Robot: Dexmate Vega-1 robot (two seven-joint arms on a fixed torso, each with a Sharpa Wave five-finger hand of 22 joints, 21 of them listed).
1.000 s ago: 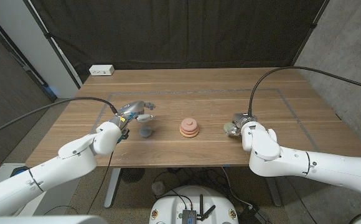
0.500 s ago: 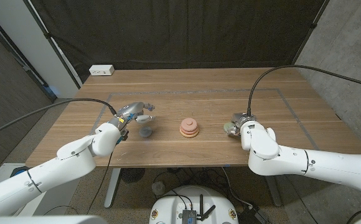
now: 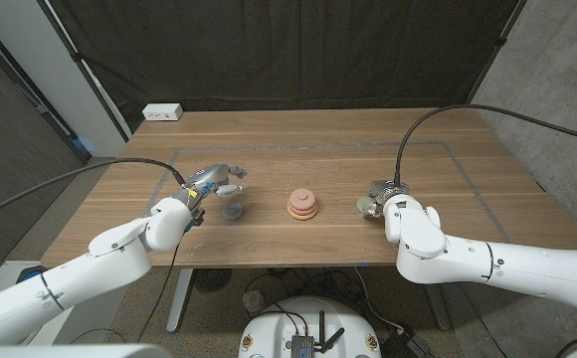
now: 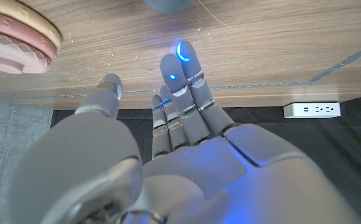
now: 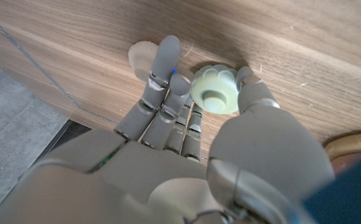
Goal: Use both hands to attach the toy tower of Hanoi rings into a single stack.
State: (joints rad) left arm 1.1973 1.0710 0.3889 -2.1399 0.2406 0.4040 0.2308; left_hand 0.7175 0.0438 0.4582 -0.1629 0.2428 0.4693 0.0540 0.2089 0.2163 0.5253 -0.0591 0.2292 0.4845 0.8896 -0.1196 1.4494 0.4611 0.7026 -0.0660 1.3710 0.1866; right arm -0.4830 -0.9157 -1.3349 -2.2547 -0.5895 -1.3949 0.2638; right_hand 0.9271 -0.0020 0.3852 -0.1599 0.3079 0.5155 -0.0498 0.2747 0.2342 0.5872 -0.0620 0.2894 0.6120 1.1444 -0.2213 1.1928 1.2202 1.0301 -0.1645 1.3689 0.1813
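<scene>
Left arm reaches in from the near left corner, forearm angled toward the table's middle. Left hand [image 3: 212, 183] is raised, fingers [image 4: 182, 74] extended and close together, thumb apart, holding nothing. Right arm bends in from the near right; right hand [image 3: 377, 200] pinches a small green ring [image 5: 214, 92] between thumb and fingers.

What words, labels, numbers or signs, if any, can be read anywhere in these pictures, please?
None can be read.
The white power strip at the table's far corner shows only sockets, no lettering.
The stacked rings, the green ring and each robot hand carry no markings.
</scene>
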